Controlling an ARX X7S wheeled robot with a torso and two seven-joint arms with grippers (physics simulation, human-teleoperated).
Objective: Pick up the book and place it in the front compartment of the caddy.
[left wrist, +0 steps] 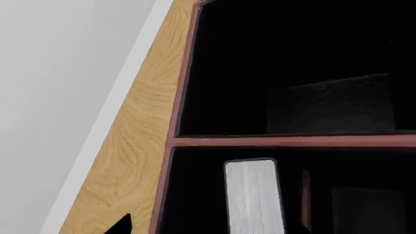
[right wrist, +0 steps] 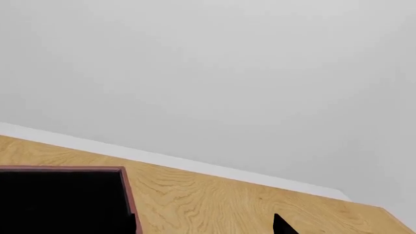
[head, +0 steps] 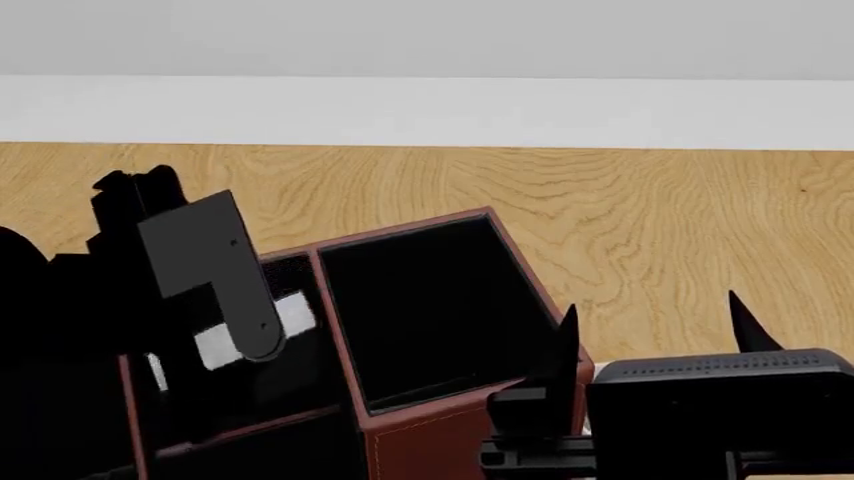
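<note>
Left pincer (head: pixel 200 330) over dark red stitched caddy (head: pixel 441 425), grip unclear; thick black book (left wrist: pixel 254 195) inside; right pincer (head: pixel 654 330) wide, 5 o'clock.

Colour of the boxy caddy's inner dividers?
Dark red, against a black interior; the caddy's divider shows best in the left wrist view.

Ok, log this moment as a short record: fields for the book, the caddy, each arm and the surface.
book: white page edges of the thick black-covered book show inside a caddy compartment; seated or held, cannot tell
caddy: dark red leather-look box, black inside, thin red dividers; large compartment looks empty
left arm: above the caddy's left part; fingers hidden
right arm: right of the caddy; fingers apart, holding nothing
surface: light wood-grain table
</note>
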